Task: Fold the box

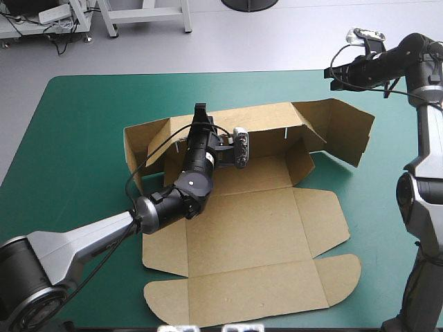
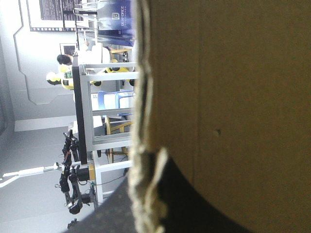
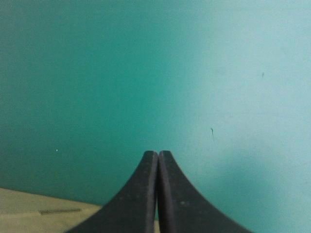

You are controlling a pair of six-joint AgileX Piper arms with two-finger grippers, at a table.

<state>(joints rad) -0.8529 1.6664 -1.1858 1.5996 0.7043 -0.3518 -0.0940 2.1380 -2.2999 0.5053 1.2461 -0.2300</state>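
The brown box (image 1: 249, 228) lies in the middle of the table, its base and lid flat toward the front edge. Its long back wall (image 1: 235, 128) stands raised, with a side flap (image 1: 346, 128) angled out at the right end. My left gripper (image 1: 201, 111) sits on the top edge of that wall. In the left wrist view the board (image 2: 223, 97) runs edge-on between the two black fingers (image 2: 194, 208), so the left gripper (image 2: 148, 162) is shut on it. My right gripper (image 1: 331, 77) hangs above the table's far right, shut (image 3: 158, 153) and holding nothing.
The teal-green cover (image 1: 83, 138) stretches left of the box and lies under the right gripper (image 3: 146, 73). A corner of brown board (image 3: 29, 211) shows beside the right fingers. The lid's rounded tabs (image 1: 339, 270) reach close to the table's front edge.
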